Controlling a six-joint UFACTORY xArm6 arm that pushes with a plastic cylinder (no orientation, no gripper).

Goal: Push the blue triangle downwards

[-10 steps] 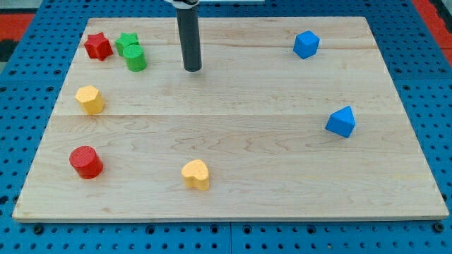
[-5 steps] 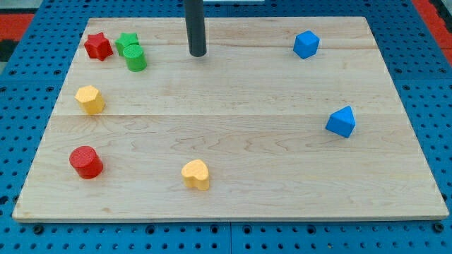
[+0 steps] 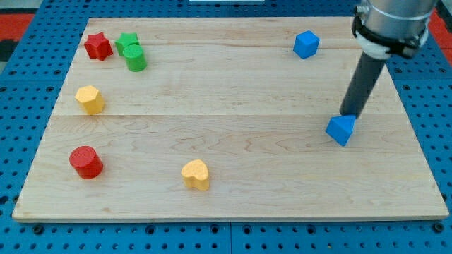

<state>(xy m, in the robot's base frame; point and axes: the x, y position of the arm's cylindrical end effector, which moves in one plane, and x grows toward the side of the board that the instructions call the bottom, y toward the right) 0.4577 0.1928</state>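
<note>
The blue triangle (image 3: 340, 130) lies near the board's right edge, about halfway down. My tip (image 3: 349, 114) stands just above it in the view, touching or almost touching its upper edge. The dark rod rises from there to the arm's grey collar at the view's top right. A second blue block (image 3: 306, 44), many-sided, sits near the board's top right.
A red star (image 3: 98, 46), a green star (image 3: 127, 41) and a green cylinder (image 3: 135, 58) cluster at the top left. A yellow block (image 3: 90, 99) sits at the left, a red cylinder (image 3: 86, 161) at the lower left, a yellow heart (image 3: 195, 173) near the bottom middle.
My tip has moved from the board's top middle far to the right and down, arriving just above the blue triangle. The triangle has shifted slightly, if at all. Other blocks have not moved.
</note>
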